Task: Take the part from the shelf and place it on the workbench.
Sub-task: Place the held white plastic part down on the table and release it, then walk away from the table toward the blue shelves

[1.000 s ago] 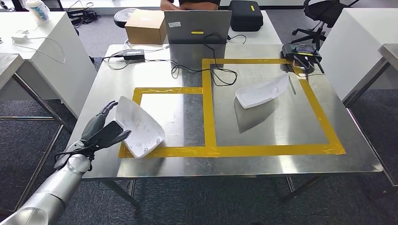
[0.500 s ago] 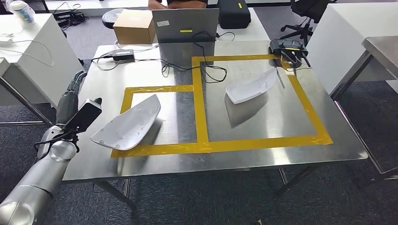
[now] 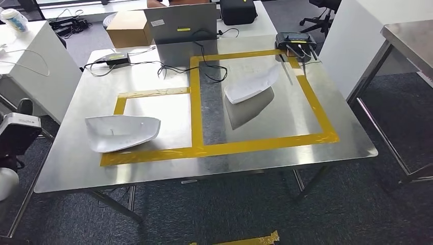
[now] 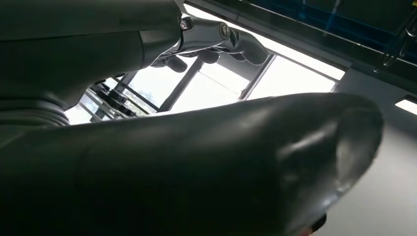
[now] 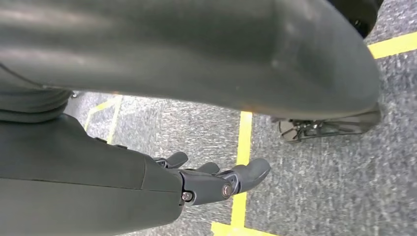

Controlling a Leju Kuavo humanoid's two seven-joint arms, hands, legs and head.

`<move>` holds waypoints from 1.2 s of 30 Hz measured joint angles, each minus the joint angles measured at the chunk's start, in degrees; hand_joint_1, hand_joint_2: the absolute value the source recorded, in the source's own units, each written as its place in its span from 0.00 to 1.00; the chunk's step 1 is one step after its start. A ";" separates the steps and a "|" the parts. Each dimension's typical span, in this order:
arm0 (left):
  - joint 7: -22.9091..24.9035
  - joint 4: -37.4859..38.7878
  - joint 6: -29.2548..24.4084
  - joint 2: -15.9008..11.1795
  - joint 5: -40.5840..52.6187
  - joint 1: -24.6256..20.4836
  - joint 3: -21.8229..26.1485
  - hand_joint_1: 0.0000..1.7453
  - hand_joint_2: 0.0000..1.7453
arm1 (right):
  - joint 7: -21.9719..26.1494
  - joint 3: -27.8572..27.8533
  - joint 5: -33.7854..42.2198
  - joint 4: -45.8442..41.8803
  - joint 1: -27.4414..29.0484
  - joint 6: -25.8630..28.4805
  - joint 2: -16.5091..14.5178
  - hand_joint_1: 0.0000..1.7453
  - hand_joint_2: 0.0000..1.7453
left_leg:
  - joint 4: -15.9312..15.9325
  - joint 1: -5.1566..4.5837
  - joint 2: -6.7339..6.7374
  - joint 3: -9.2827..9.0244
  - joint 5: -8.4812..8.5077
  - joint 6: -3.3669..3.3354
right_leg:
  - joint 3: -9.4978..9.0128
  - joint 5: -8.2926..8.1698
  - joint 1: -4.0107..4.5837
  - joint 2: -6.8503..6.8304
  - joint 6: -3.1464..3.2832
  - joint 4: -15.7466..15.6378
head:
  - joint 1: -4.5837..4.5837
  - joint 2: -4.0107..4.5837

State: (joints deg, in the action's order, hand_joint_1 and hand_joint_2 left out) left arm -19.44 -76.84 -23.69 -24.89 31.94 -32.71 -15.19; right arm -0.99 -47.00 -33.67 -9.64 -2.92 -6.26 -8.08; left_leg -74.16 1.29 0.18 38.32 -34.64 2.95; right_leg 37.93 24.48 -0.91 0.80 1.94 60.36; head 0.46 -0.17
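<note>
Your white curved plastic shell part (image 3: 122,132) already sits at 9 o'clock on the steel workbench (image 3: 76,163), so keep both empty, loosely spread hands, left hand (image 4: 216,42) and right hand (image 5: 216,179), well clear.

The left hand (image 4: 216,42) has let go of the white part (image 3: 121,132) and has pulled back off the workbench (image 3: 255,158); in the head view only the arm's wrist end is at the left edge. The part, held tilted at the table's near-left corner one second ago, now lies alone in the smaller yellow tape frame (image 3: 153,93). The camera has also turned, so the whole scene has shifted.
</note>
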 joint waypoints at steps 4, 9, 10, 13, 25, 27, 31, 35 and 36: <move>0.79 -7.36 -3.68 -2.32 4.02 6.07 3.19 0.00 0.00 | 2.15 -0.84 0.76 -0.01 -0.15 0.62 -0.23 0.00 0.00 | 13.67 -1.10 0.08 -9.40 2.81 -1.61 | 1.39 -1.90 0.42 0.05 -0.53 -0.14 | -0.06 0.00; 0.95 -15.68 -9.15 -2.64 8.00 15.49 7.49 0.00 0.00 | 4.46 -1.47 0.75 -0.02 -0.26 0.52 -0.34 0.00 0.00 | 16.07 -1.20 0.41 -8.95 4.95 -3.21 | 1.76 -1.17 0.23 0.06 -2.43 0.39 | 0.16 0.01; 0.64 -17.16 -10.34 -2.35 8.84 17.28 8.03 0.00 0.00 | 4.71 -1.47 0.56 -0.02 -0.30 0.58 -0.34 0.00 0.00 | 16.27 -1.03 0.52 -8.43 5.68 -3.56 | 2.47 1.41 0.17 -0.07 -2.74 2.59 | 0.09 0.01; -0.43 -20.83 -14.21 -0.81 12.51 22.42 9.21 0.00 0.00 | 5.49 -1.66 0.81 -0.02 -0.52 0.71 -0.34 0.00 0.00 | 16.15 -1.04 0.61 -6.12 7.68 -3.90 | 4.63 8.86 0.10 -0.40 -3.49 12.98 | -0.04 0.00; -8.83 -24.83 -16.42 14.96 16.78 33.56 14.22 0.00 0.00 | 3.68 -2.23 -0.97 -0.02 -1.07 1.63 -0.24 0.00 0.00 | 12.92 -0.94 0.26 -0.15 8.56 -0.93 | -7.94 4.43 0.35 -0.78 -0.11 -2.87 | -0.01 0.00; -7.29 -23.98 -16.42 17.45 18.63 35.82 14.30 0.00 0.00 | 3.45 -2.32 -0.51 -0.02 -1.01 2.02 -0.14 0.00 0.00 | 6.76 -0.72 0.10 1.24 2.57 -0.39 | -6.25 2.99 0.34 -0.84 0.15 -2.93 | 0.11 0.00; -6.98 -20.67 -16.42 23.01 24.30 38.55 14.79 0.00 0.00 | 1.34 -2.56 -0.30 -0.02 -0.74 2.93 0.15 0.00 0.00 | 0.56 -0.44 0.09 -0.88 2.44 0.02 | -2.72 0.34 0.33 -1.21 -0.34 -2.52 | 0.12 0.00; -6.26 -15.07 -16.43 27.08 25.76 38.90 15.52 0.00 0.00 | -0.03 -3.00 -0.28 -0.04 -0.65 3.51 0.48 0.00 0.00 | 14.51 -0.55 -0.17 -11.30 3.00 -0.75 | -0.53 -1.81 0.31 -1.29 -1.66 -1.82 | 0.13 0.00; -5.74 -13.32 -16.45 27.88 26.10 38.82 15.87 0.00 0.00 | -0.24 -3.15 -0.21 -0.04 -0.64 3.56 0.56 0.00 0.00 | 15.95 -0.78 -0.25 -11.95 2.29 -1.25 | -0.50 -2.33 0.31 -1.28 -2.08 -1.90 | 0.18 0.00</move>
State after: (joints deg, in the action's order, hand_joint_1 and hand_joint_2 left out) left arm -25.18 -90.16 -40.13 2.99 58.04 6.11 0.68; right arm -1.23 -50.15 -33.88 -9.68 -3.56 -2.70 -7.52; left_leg -58.21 0.51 -0.07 26.36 -32.35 1.70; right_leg 37.43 22.15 -0.60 -0.48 -0.14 58.46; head 0.64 -0.17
